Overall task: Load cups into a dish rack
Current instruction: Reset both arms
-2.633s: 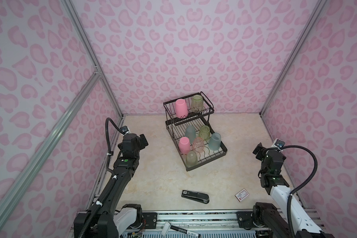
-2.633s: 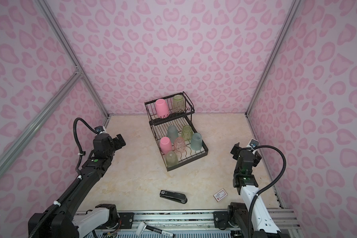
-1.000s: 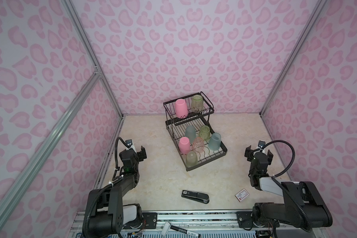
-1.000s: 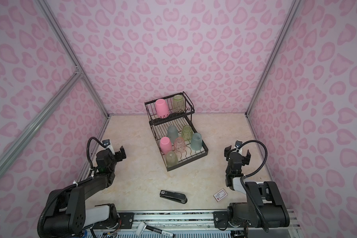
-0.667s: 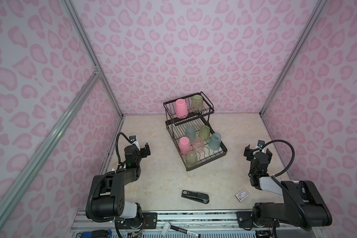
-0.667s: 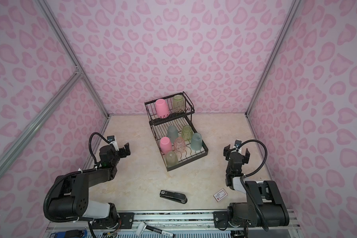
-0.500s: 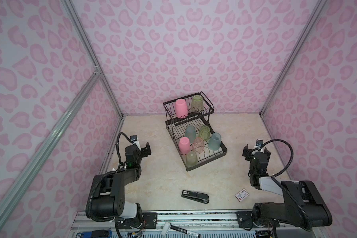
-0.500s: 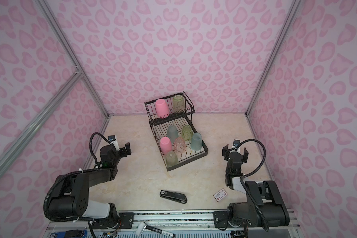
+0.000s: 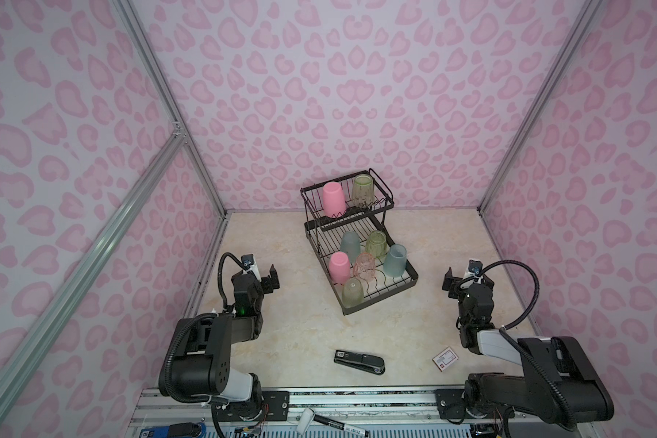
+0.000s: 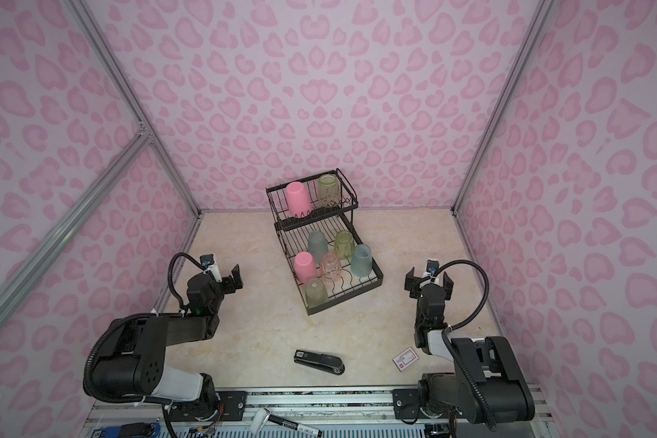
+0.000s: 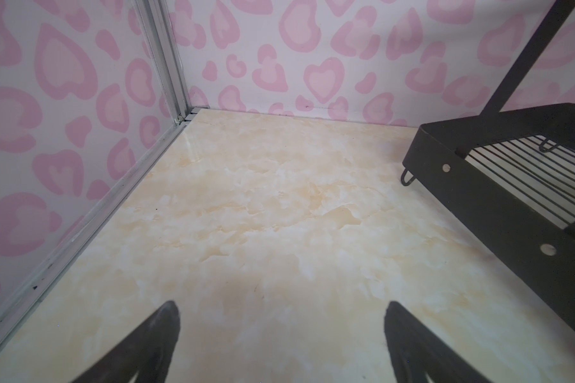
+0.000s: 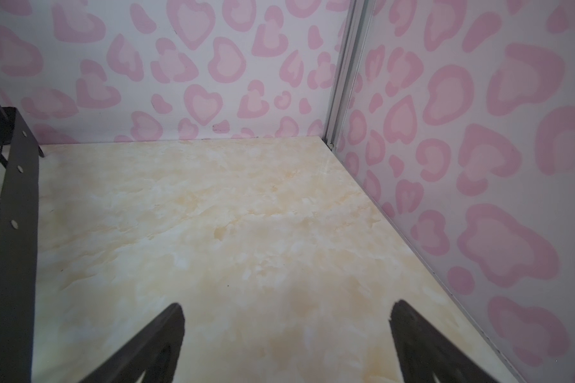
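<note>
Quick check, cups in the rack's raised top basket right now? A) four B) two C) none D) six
B: only a pink cup and a yellow-green cup stand in the top basket; the other six cups are down in the lower tray.

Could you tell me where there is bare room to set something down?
Bare beige marble-look tabletop lies between the black wire two-tier dish rack and each side wall, and between its front rim and the black stapler. Crowded: the rack's lower tray, packed with six coloured plastic cups.
</note>
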